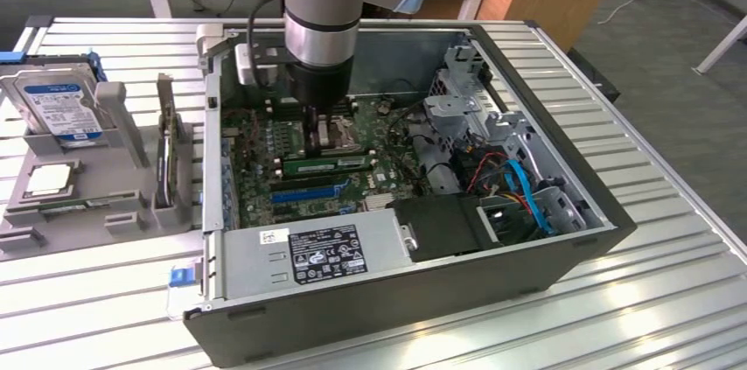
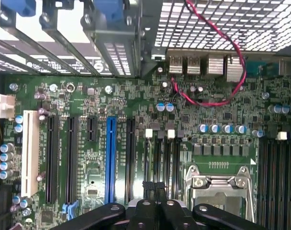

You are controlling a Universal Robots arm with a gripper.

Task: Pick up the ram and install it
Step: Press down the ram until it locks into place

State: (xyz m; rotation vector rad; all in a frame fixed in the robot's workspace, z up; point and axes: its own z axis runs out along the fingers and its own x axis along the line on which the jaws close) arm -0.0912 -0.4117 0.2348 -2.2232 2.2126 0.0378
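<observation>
Slatted metal table [image 1: 653,212], open case [image 1: 561,186]; clenched gripper [image 2: 155,191] empty above seated ram [image 1: 329,163].

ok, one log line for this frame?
gripper: shut, low over motherboard | ram: on board inside case, close by gripper | contact: cannot tell | seated: cannot tell

Bright even light, table glare, sharp

Open-topped case [image 1: 561,212], drive cage [image 1: 467,108] crowding the motherboard [image 1: 262,138].
</observation>
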